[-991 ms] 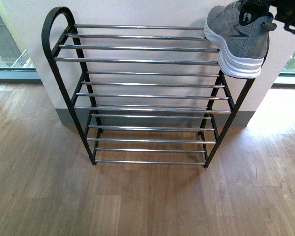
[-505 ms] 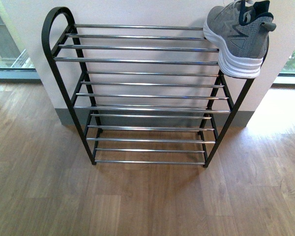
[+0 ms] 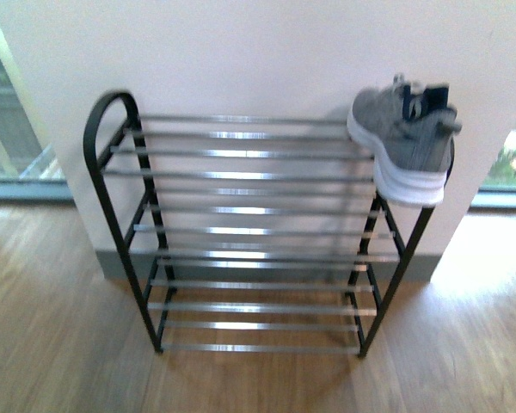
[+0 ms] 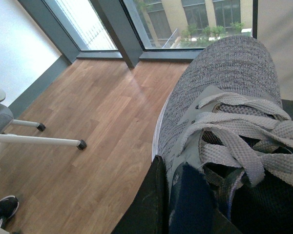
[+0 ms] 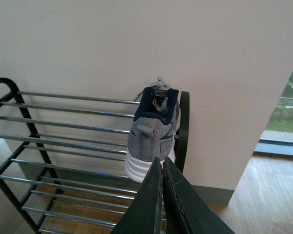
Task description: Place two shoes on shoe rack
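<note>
The left gripper (image 4: pixel 170 207) was clamped on the second grey knit sneaker (image 4: pixel 219 83). One dark finger lay outside the navy collar and the other seemingly inside the opening. The shoe hung toe-forward above the brown plank floor (image 4: pixel 97 122), out of the front view. The right gripper (image 5: pixel 162 162) was pinched closed on nothing, its fingertips pressed together.

The first grey knit sneaker with a thick white sole and navy collar (image 3: pixel 404 142) sat at the upper right of the front view. It rested on the top shelf of the black-framed shoe rack with chrome rod shelves (image 3: pixel 241 175), just beside the frame's right end. Its toe pointed to the white wall (image 3: pixel 258 60) and its heel overhung the front rod.

The step in hand looked like bringing the held shoe to the rack. To do it well, the arm would likely need to carry it to the bare rods left of the first. It should lower the sole flat across several rods so it could not tip between them, keep clear of its mate, and let go only once the weight rested.

The held shoe showed a tight speckled knit toe, flat grey laces loosely crossed, a smooth grey overlay by the eyelets and a sliver of white sole.
</note>
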Available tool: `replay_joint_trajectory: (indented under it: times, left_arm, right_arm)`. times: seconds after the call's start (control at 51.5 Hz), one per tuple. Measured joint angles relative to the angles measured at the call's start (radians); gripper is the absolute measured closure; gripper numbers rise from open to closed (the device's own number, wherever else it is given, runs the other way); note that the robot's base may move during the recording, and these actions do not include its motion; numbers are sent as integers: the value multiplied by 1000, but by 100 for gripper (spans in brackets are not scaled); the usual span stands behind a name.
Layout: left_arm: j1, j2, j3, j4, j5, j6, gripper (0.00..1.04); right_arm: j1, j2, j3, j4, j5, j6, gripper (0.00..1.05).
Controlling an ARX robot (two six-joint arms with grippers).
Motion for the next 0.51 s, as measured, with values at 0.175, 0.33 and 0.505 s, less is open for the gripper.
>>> replay_joint_trajectory:
  times: [0.175,0.33,0.505]
  left_arm:
    - [0,0,0,0,-1,0,103]
    - [0,0,0,0,-1,0,103]
    - [0,0,0,0,-1,0,103]
  right_arm:
    - [30,-100,-79,-15,10,0,103]
    - [30,-214,-148,-66,11,0,103]
    - [31,-320,-200,-121,13,0,103]
